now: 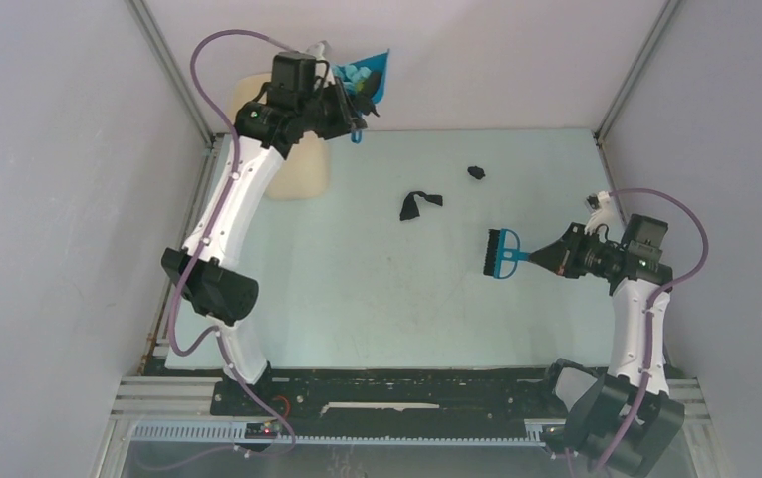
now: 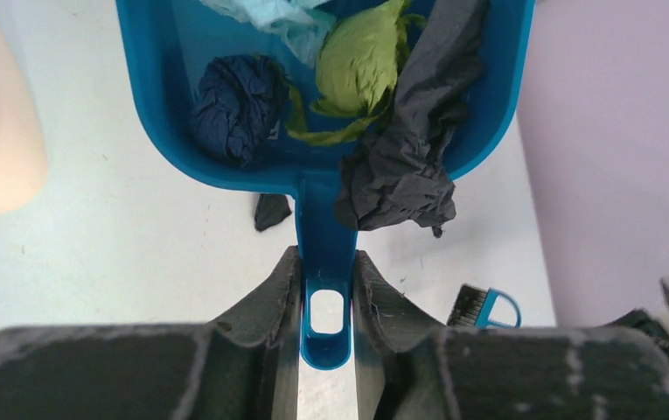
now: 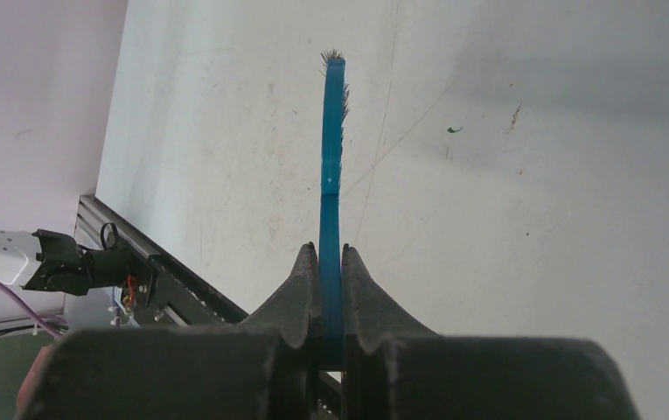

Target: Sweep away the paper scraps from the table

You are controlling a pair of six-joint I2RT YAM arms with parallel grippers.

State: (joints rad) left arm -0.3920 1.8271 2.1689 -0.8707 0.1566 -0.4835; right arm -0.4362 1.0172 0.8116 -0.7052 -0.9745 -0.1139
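1. At the far-left corner of the table [image 1: 357, 289], seen from above, your left gripper [image 1: 355, 108] holds the dustpan [image 1: 375, 72] raised beside the beige bin [image 1: 302, 174]. Two black paper scraps [image 1: 420, 205] lie mid-table, and your right gripper [image 1: 548, 256] holds the brush [image 1: 503, 253] near them.
2. Left wrist: its fingers [image 2: 280, 293] clamp the dustpan's handle, and dark blue, green, light blue and black scraps sit inside.
3. Right wrist: the jaws pinch the brush handle, edge-on above the table.
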